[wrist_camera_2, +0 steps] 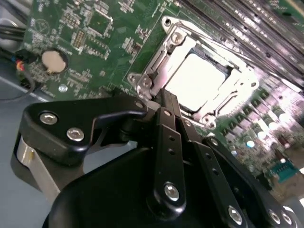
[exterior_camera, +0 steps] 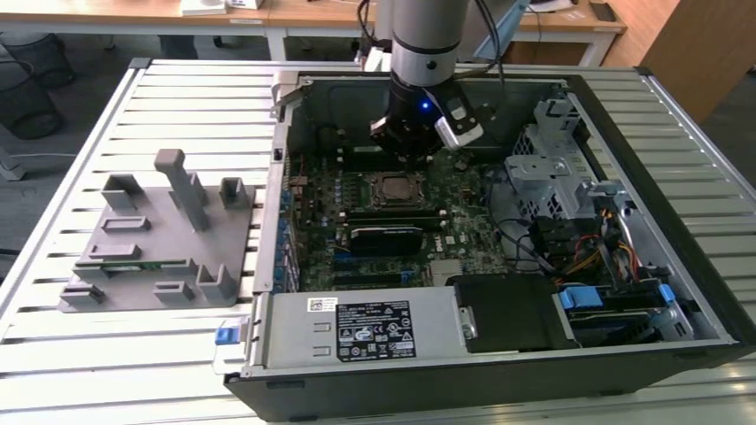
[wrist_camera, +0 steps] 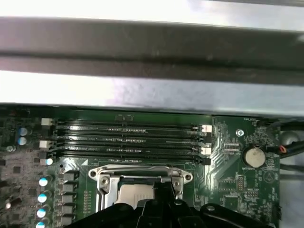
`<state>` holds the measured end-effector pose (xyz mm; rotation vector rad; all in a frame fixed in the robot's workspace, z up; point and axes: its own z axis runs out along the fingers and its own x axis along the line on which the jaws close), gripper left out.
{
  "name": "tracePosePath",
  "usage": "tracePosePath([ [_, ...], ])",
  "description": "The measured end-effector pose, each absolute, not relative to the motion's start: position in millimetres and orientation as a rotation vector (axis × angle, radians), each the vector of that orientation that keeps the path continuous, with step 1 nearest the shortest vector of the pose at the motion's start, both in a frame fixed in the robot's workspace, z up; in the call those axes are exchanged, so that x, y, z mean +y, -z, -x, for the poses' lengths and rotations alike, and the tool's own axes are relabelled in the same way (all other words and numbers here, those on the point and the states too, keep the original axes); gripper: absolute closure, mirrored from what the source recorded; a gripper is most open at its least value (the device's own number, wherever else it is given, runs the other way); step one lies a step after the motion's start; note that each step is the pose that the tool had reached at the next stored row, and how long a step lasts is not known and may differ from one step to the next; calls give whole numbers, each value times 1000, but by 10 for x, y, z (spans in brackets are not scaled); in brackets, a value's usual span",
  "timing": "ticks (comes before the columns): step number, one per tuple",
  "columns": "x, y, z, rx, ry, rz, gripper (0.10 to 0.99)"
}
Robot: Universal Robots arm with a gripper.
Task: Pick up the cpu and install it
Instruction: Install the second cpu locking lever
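Note:
The cpu lies flat in the motherboard socket, its pale silver top showing inside the metal frame. In the exterior view the cpu sits mid-board in the open computer case. My gripper hangs just above the board beside the socket's far edge. In both wrist views the black fingers meet at the socket frame's rim, shut with nothing between them. The first wrist view has the gripper over the near part of the cpu.
A grey plastic holder stands on the slatted table at the exterior view's left. Memory slots run beside the socket, a coin battery past them. Drive cage, cables and power supply crowd the case.

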<state>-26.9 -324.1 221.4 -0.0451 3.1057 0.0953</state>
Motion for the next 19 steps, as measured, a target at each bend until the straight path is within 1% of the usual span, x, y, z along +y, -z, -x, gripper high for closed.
tracePosePath([
  [5,-3245,-2343,268,3108,-95,45,980],
  [13,-3370,-2353,268,3117,-96,45,980],
  [19,-3393,-2352,268,3117,-95,45,980],
])
